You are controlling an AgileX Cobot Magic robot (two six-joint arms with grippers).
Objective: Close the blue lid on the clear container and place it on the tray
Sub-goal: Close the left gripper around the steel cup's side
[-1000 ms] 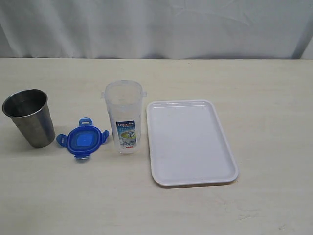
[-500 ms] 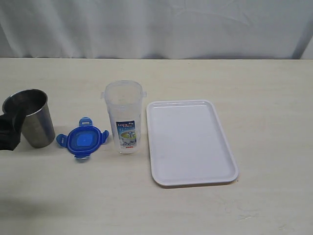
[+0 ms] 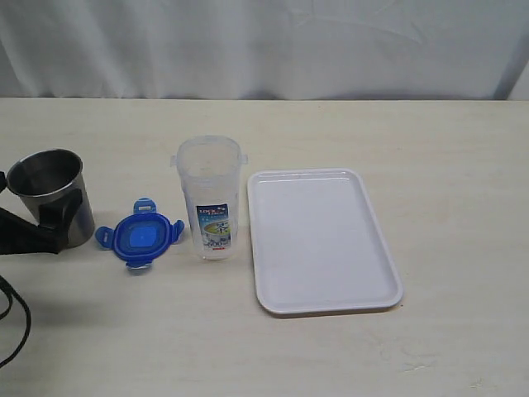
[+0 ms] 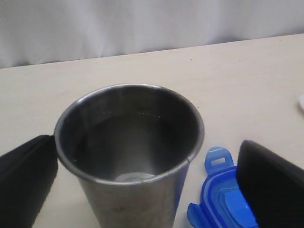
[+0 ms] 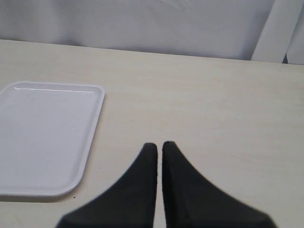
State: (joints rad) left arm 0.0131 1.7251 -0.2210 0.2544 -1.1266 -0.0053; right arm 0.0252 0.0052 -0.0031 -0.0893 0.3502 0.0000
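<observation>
Tabletop; right tool wrist-view only

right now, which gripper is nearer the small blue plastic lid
Left. The left gripper is open at the round steel cup beside the lid; the right gripper, shut, is beyond the white rectangular tray, away from the lid.

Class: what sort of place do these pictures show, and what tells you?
Probably a robot test bench, not a kitchen: a bare pale table, a plain white curtain behind it, and the left gripper open near a steel cup.
</observation>
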